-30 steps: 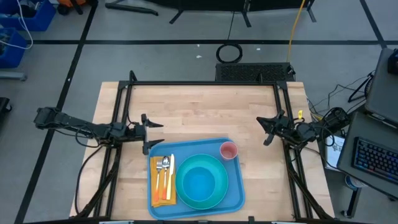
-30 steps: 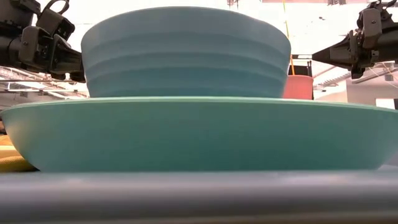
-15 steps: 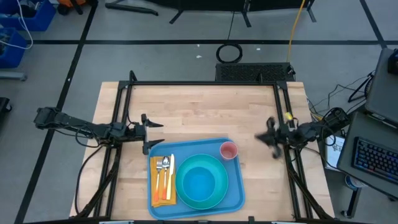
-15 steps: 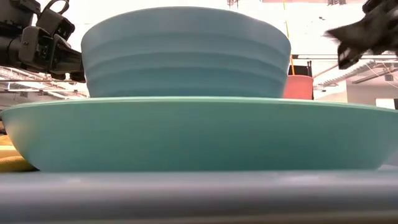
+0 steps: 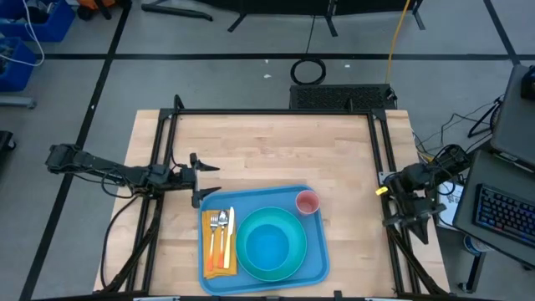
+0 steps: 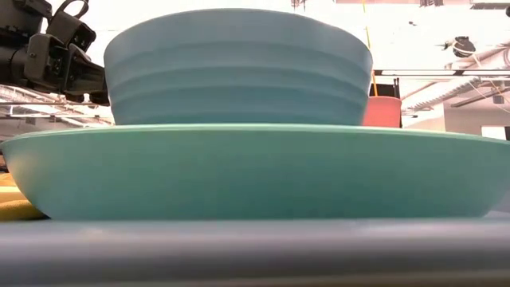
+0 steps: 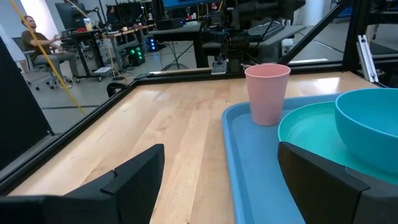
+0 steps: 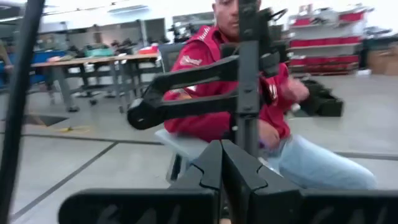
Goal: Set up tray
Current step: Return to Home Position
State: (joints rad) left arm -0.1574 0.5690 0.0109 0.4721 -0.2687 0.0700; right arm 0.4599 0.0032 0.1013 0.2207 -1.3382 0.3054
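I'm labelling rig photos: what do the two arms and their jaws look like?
The left arm and right arm are slim, dark and jointed, trailing black cables. Their jaws are angular black plates. A small yellow tag marks the right arm.

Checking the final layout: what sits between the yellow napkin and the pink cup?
High view: the turquoise plate with the blue bowl on it, on the tray.

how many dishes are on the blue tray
3: a turquoise plate in the middle of the tray, a blue bowl resting on that plate, and a pink cup at the tray's upper right corner in the high view. None seem hidden.
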